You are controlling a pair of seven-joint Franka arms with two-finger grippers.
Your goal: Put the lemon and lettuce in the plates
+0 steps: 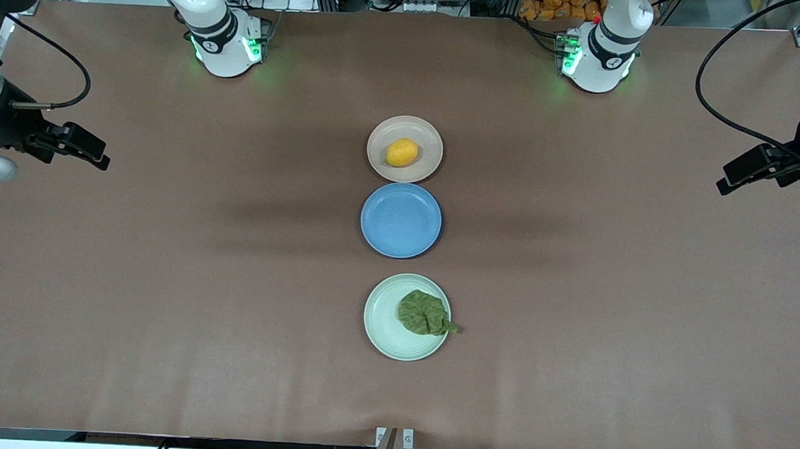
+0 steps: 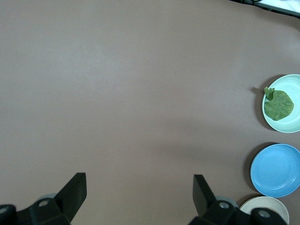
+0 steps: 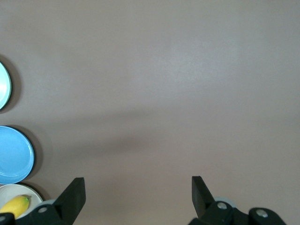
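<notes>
Brown table (image 1: pixel 164 274) filling the frame. Centre column, top to bottom: beige plate (image 1: pixel 426 134) holding lemon (image 1: pixel 402 152); blue plate (image 1: pixel 401 220), bare; mint plate (image 1: pixel 385 319) holding lettuce (image 1: pixel 424 313), stem tip overhanging the rim. Right gripper (image 1: pixel 92 150) at mid-left edge, left gripper (image 1: pixel 734 179) at mid-right edge, both released, grasping nothing. Task apparently complete; arms best kept wide of plates.

White arms (image 1: pixel 215 20), green-lit bases, black cabled grippers (image 1: pixel 92 150).

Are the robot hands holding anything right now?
No, nothing is held. The left gripper and right gripper are both open over bare table. The lemon and lettuce lie in plates.
</notes>
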